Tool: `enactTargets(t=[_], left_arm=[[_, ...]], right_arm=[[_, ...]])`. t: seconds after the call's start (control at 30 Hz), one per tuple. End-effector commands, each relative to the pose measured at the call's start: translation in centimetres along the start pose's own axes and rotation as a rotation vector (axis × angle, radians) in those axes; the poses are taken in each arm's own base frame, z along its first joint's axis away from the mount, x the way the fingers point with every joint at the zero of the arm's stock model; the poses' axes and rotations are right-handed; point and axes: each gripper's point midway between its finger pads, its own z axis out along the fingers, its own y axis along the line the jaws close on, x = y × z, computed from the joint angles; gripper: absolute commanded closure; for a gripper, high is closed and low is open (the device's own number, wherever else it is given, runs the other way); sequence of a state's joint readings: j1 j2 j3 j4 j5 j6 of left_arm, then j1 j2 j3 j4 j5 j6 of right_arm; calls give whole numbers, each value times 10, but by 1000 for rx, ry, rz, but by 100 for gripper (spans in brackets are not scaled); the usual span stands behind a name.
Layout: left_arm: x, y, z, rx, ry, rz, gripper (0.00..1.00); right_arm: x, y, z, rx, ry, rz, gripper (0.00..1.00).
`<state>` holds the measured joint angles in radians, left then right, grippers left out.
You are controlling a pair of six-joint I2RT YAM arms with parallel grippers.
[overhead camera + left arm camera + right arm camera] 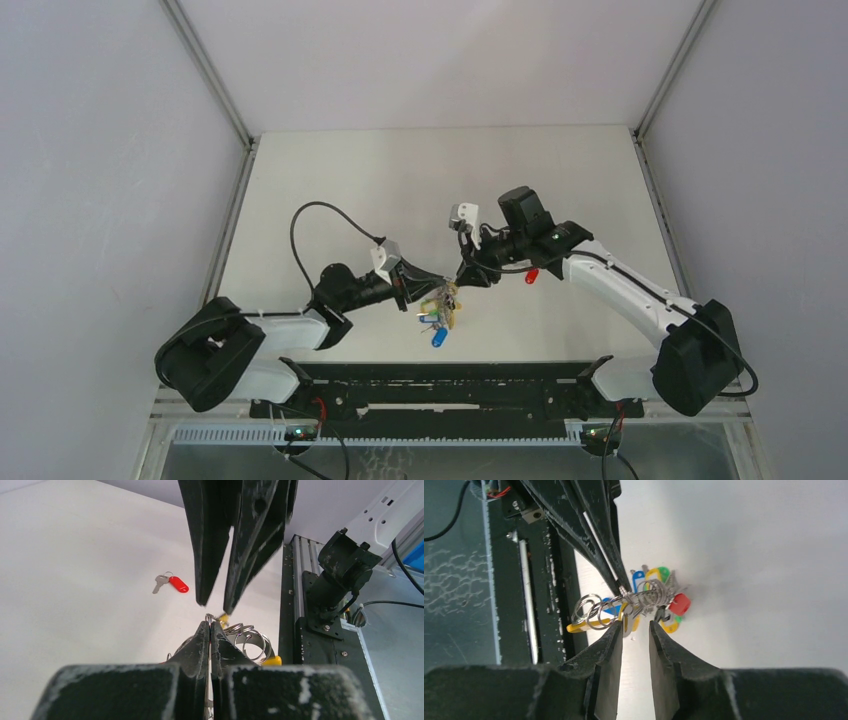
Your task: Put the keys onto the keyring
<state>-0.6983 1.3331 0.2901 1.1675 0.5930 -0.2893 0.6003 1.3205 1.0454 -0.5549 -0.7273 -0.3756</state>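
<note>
Top external view shows you both arms meeting over the near middle of the table (400,180). Your left claw (428,291) is pinched tight on the keyring (442,306), with its bunch of coloured keys clustered just beyond the fingertips. You cannot tell whether the bunch touches the table. Your right claw (468,275) sits just beside the ring, fingers apart and gripping nothing. The red key (532,274) lies flat on the table by the right arm, apart from the ring.
</note>
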Motion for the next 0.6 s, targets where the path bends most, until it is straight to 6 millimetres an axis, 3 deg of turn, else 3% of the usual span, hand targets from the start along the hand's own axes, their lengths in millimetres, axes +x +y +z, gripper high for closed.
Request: enactTargets(t=[0.0, 0.33, 0.57], left_arm=[[-22, -5, 1, 12, -95, 30, 100], [-19, -6, 2, 23, -85, 23, 100], [-18, -5, 2, 16, -84, 25, 100]], right_arm=[[-22, 6, -3, -58, -165, 83, 74], [-24, -9, -1, -103, -236, 232, 71], [-25, -4, 0, -155, -256, 241, 72]])
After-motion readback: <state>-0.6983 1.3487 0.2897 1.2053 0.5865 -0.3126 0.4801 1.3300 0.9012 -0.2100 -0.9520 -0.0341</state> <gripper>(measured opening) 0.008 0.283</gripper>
